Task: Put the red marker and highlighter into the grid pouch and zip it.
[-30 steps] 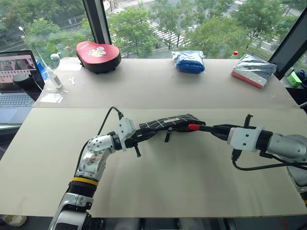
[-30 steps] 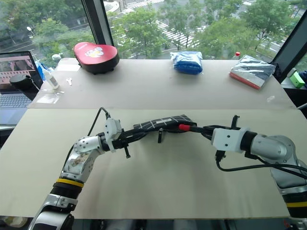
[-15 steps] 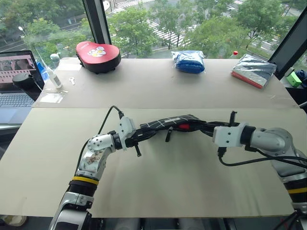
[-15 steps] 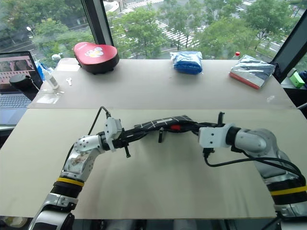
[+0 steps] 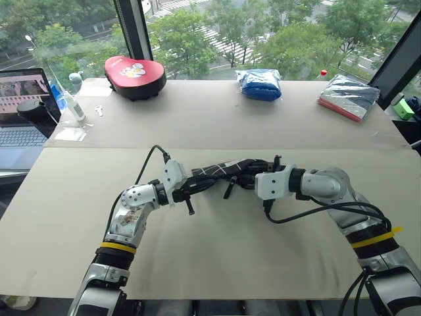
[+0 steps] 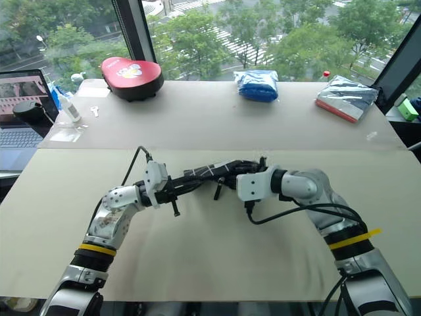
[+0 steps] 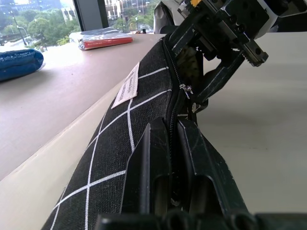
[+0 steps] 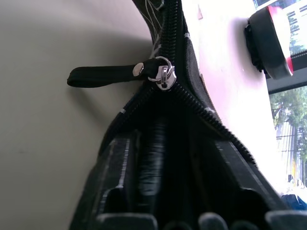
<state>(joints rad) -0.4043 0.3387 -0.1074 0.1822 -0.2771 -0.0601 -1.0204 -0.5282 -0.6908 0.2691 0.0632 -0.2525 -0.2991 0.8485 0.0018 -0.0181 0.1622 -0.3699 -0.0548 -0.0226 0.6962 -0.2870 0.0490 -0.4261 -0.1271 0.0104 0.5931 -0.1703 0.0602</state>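
Observation:
The grid pouch (image 5: 220, 170), black with thin white lines and a white label, hangs just above the table between my two arms. My left gripper (image 5: 196, 182) is shut on its left end, its fingers (image 7: 153, 158) clamping the zipper edge. My right gripper (image 5: 245, 178) is pushed into the pouch's open mouth from the right, and its fingers (image 8: 122, 177) stand apart inside the dark opening. The zipper slider (image 8: 163, 76) and black pull strap (image 8: 98, 76) sit just past the fingertips. The red marker and the highlighter are hidden.
On the far table lie a red padded case (image 5: 135, 76), a blue cloth bundle (image 5: 258, 84) and a silvery packet with a red edge (image 5: 347, 97). A laptop (image 5: 20, 112) and a small bottle (image 5: 66, 102) stand at the far left.
My right gripper has moved left into the pouch's mouth. The red cap seen at its tip earlier has gone out of sight inside. The left arm and pouch kept still.

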